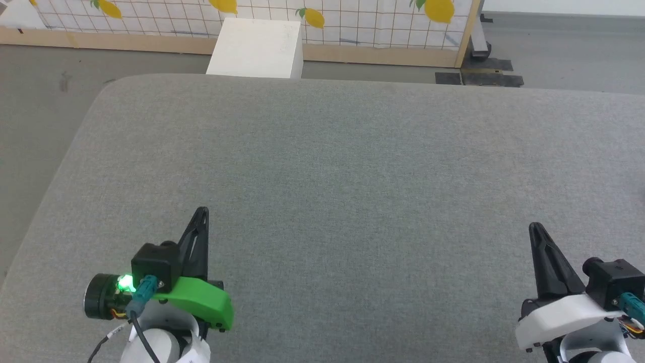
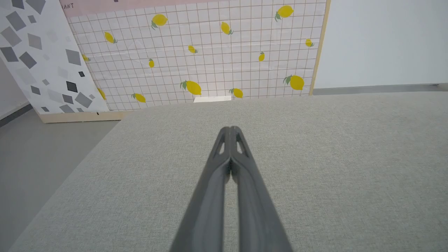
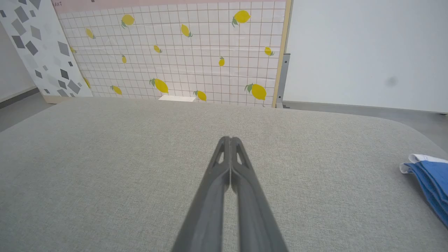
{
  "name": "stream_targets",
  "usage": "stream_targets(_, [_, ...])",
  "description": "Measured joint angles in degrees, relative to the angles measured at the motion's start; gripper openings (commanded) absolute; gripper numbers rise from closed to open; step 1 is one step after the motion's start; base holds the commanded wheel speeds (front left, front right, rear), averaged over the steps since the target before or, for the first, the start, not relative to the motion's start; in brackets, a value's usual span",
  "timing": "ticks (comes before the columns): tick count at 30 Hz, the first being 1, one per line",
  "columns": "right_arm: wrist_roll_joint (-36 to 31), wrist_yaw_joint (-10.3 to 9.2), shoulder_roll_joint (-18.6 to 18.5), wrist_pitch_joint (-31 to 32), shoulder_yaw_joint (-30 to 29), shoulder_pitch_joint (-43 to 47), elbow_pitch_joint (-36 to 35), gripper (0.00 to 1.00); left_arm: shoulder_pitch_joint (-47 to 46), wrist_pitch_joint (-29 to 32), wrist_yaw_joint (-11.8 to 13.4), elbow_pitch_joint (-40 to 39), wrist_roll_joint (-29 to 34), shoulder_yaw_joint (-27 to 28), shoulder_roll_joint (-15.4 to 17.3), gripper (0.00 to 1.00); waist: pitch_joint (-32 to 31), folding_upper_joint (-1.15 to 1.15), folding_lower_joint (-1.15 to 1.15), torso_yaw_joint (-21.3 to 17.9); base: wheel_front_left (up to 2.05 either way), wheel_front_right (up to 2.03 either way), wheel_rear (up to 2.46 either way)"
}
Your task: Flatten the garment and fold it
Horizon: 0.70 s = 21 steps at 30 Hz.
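Bright blue garment (image 3: 432, 178) with white trim lies bunched at the grey padded table's (image 3: 140, 157) right edge; left gripper (image 2: 230, 130) and right gripper (image 3: 227, 139) hover over that table, clenched, empty

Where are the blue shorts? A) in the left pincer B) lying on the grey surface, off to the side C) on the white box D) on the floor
B: the blue shorts lie on the grey surface at the right wrist view's right edge, clear of the shut right pincer.
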Motion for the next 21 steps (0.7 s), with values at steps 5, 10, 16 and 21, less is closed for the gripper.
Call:
stream_targets(5, [-0.2, 0.00, 0.0, 0.0, 0.3, -0.1, 0.2, 0.00, 0.3, 0.5, -0.5, 0.0, 0.8, 0.9, -0.9, 0.00, -0.2, 0.00, 0.00, -0.1, 0.00, 0.00, 0.00])
stream_targets(10, [-0.6, 0.00, 0.0, 0.4, 0.6, -0.1, 0.4, 0.00, 0.6, 0.7, -1.0, -0.1, 1.5, 2.1, -1.6, 0.00, -0.4, 0.00, 0.00, -0.2, 0.00, 0.00, 0.00])
stream_targets(16, [-0.7, 0.00, 0.1, 0.4, 0.9, -0.4, 0.6, 0.00, 1.0, 1.2, -1.6, -0.1, 3.0, 3.3, -2.8, 0.00, -0.6, 0.00, 0.00, -0.4, 0.00, 0.00, 0.00])
stream_targets(21, [-1.0, 0.00, 0.1, 0.5, 1.2, -0.6, 0.7, 0.00, 1.2, 1.7, -2.1, -0.2, 4.1, 4.3, -3.5, 0.00, -0.8, 0.00, 0.00, -0.5, 0.00, 0.00, 0.00])
